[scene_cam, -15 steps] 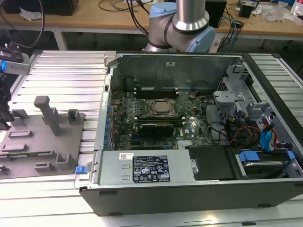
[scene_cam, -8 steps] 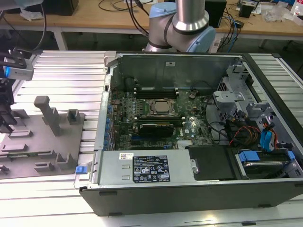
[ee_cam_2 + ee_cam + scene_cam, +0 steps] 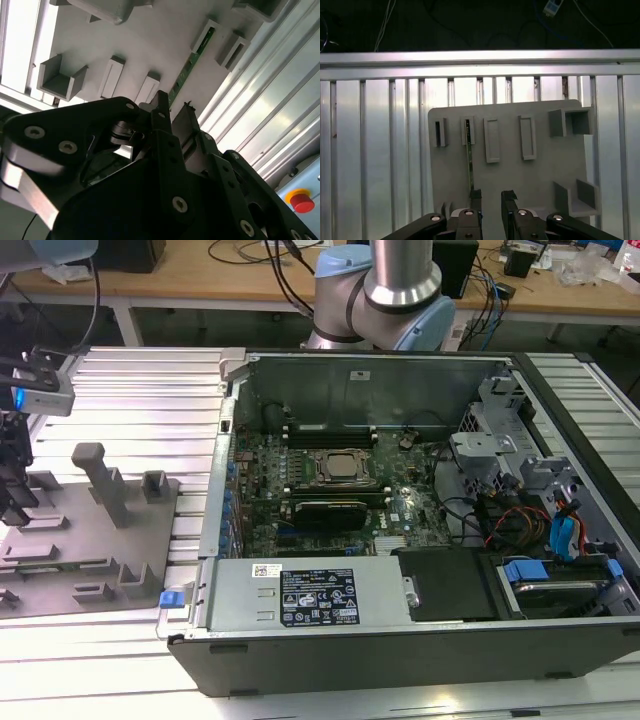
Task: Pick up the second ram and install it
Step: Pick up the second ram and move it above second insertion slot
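Ram [image 3: 470, 160] edge-up, pointing at pincer [image 3: 491, 196], prob. untouched.

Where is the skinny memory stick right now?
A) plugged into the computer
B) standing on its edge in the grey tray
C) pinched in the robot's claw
B: in the first wrist view the second ram stands edge-on in the grey tray, and the open gripper near it holds nothing.

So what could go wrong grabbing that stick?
The memory stick stands on edge in the grey tray and looks lined up with one of the open fingers, not the gap between them. That finger might land on it and bend it. A sideways bump could jam it in the tray.
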{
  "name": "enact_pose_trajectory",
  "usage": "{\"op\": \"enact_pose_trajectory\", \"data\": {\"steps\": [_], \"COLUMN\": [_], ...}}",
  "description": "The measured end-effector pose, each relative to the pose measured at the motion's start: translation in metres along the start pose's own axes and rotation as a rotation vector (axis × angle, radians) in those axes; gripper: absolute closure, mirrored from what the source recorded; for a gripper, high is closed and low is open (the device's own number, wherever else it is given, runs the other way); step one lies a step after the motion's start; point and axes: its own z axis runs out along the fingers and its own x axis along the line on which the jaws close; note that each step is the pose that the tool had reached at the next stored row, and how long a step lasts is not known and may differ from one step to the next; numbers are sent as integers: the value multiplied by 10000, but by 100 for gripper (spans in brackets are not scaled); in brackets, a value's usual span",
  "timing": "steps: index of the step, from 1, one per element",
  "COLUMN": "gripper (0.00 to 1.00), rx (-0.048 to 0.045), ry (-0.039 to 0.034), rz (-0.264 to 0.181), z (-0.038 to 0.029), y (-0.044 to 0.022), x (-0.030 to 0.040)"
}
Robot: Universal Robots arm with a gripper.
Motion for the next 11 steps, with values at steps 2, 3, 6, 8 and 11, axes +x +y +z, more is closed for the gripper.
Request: {"op": "enact_pose_trajectory", "data": {"steps": [2, 3, 6, 8, 11], "gripper": [70, 70, 70, 70, 70], "rx": [0, 1, 1, 0, 1], "ry": [0, -1, 0, 0, 0], "rz": [0, 0, 0, 0, 0], "z": [44, 73, 115, 139, 166], "y": [-2, -3, -5, -6, -7], "x": [1, 1, 2, 2, 3]}}
